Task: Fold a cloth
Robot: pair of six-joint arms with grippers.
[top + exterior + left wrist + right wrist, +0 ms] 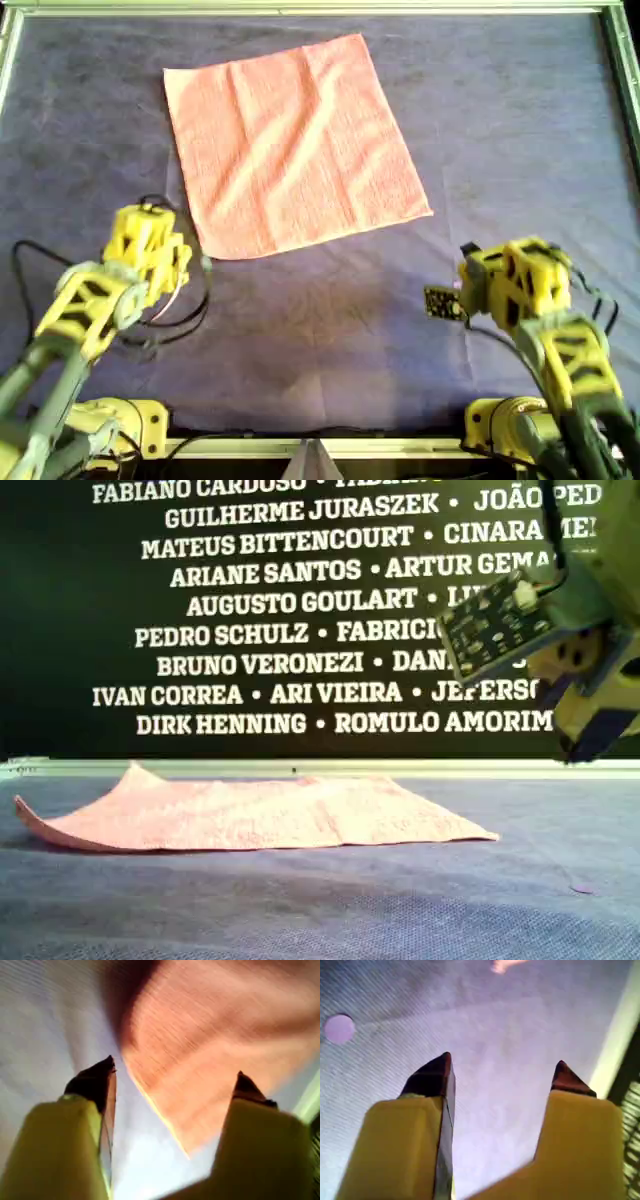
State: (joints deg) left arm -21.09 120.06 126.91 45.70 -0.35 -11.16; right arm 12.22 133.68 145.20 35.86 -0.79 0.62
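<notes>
The cloth [293,148] lies flat on the table covering [520,130], toward the far side in the overhead view. My first gripper [172,1077] hovers by its near corner; my second gripper [502,1072] hovers apart over bare covering.

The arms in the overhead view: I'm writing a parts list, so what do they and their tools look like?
Both arms are yellow lattice-like shells over grey links, trailed by thin black cables. Each tool, my first gripper and my second gripper, has blocky yellow fingers ending in dark pointed tips.
</notes>
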